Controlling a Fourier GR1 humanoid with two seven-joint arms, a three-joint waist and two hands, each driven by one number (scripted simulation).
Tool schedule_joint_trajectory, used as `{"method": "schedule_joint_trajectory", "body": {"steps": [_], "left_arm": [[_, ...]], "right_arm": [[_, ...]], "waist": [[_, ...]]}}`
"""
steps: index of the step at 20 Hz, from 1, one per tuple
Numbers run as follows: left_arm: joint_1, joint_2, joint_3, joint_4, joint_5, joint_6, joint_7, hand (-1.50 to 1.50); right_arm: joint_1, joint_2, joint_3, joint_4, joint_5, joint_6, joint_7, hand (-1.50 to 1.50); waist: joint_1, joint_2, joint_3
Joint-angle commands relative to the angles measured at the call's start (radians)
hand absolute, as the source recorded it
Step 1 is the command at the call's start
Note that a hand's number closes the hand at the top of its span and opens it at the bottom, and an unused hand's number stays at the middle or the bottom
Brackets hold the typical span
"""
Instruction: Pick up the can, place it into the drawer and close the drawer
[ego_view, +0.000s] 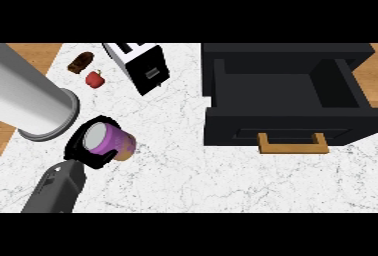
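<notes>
We found the can (111, 141), purple with a pale lid, at the near left of the marble counter (192, 175), the left hand (87, 145) curled round its sides; the right hand was out of sight. We judged it light, rigid and smooth-walled, so best gripped mid-body, well left of the open drawer (284, 95).

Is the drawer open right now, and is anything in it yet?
Open and empty: the drawer is pulled out, its dark interior bare. The can sits in the left robot hand over the counter.
</notes>
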Motion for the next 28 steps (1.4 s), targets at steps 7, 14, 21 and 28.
{"method": "schedule_joint_trajectory", "body": {"steps": [7,14,21,28], "left_arm": [[0.018,-0.197,-0.031,-0.356,0.086,0.449,0.091,1.5],[-0.007,-0.199,-0.21,-0.647,0.12,0.684,0.304,1.5],[-0.042,-0.185,-0.261,-0.853,0.084,0.789,0.501,1.5],[-0.177,-0.2,-0.412,-0.825,0.063,1.006,0.514,1.5]], "right_arm": [[0.044,0.001,-0.026,0.013,-0.031,0.025,-0.029,-1.5],[0.085,0.003,0.051,-0.047,-0.02,-0.03,-0.029,-1.5],[0.003,-0.012,0.034,-0.071,-0.027,-0.069,0.047,-1.5],[0.088,0.003,0.086,-0.073,-0.013,-0.069,-0.021,-1.5]], "waist": [[0.004,-0.005,0.001],[-0.013,-0.001,0.0],[-0.006,0.004,-0.001],[-0.02,0.005,-0.001]]}}
